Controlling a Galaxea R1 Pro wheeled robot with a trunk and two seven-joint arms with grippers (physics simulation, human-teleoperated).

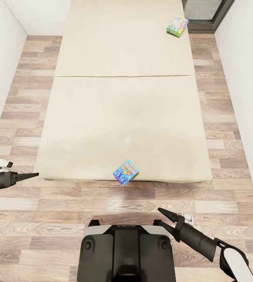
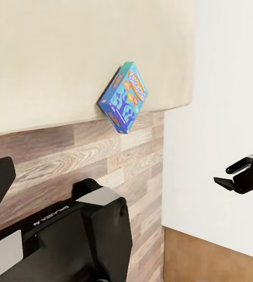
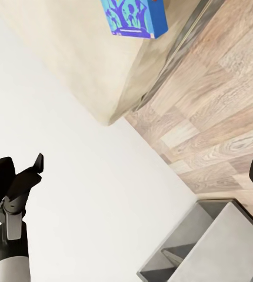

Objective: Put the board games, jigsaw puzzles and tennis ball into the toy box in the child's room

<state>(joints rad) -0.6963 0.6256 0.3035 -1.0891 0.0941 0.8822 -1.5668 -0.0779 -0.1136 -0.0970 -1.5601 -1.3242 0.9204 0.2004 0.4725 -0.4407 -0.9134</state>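
Two board games lie on the bed (image 1: 126,105), a beige mattress that spans the middle of the head view. A blue board game (image 1: 125,172) lies at the near edge of the mattress, partly over the edge; it shows too in the left wrist view (image 2: 124,97) and the right wrist view (image 3: 134,17). A green and white board game (image 1: 177,26) rests at the far right corner. My left gripper (image 1: 35,176) hovers over the floor left of the bed, open and empty. My right gripper (image 1: 160,216) is open and empty, a short way in front of the blue box.
Wood-plank floor (image 1: 220,196) runs in strips along both sides of the bed and between it and my base (image 1: 126,250). White walls close in at left (image 1: 0,70) and right (image 1: 248,78). A dark-framed window (image 1: 210,15) stands at the far right.
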